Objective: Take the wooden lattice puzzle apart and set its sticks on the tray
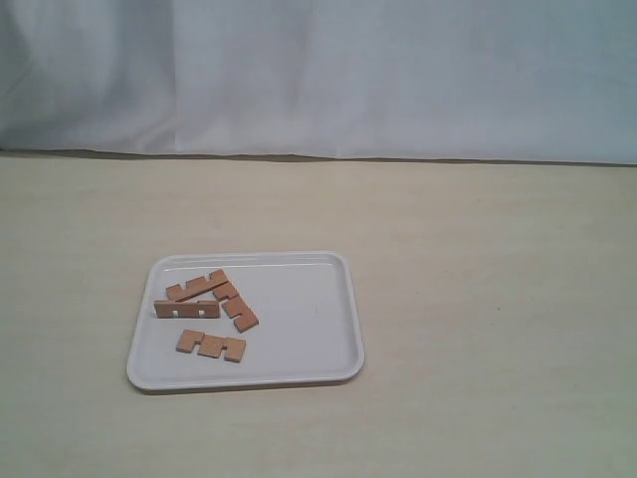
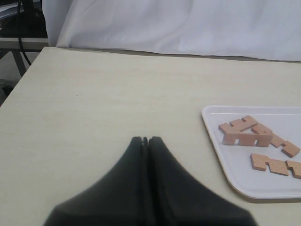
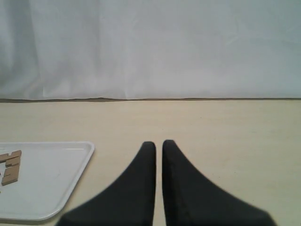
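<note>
Lying loose and separate, all four sticks (image 1: 211,346) rest on the tray (image 1: 299,324), so the taking-apart looks finished and nothing seems left to do. The left jaws and right jaws are clenched on nothing, with the tray between them, apart from both.

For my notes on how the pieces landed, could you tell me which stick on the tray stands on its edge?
The stick reaching furthest left in the exterior view: it stands on edge, notches down, while the other three lie flat.
</note>
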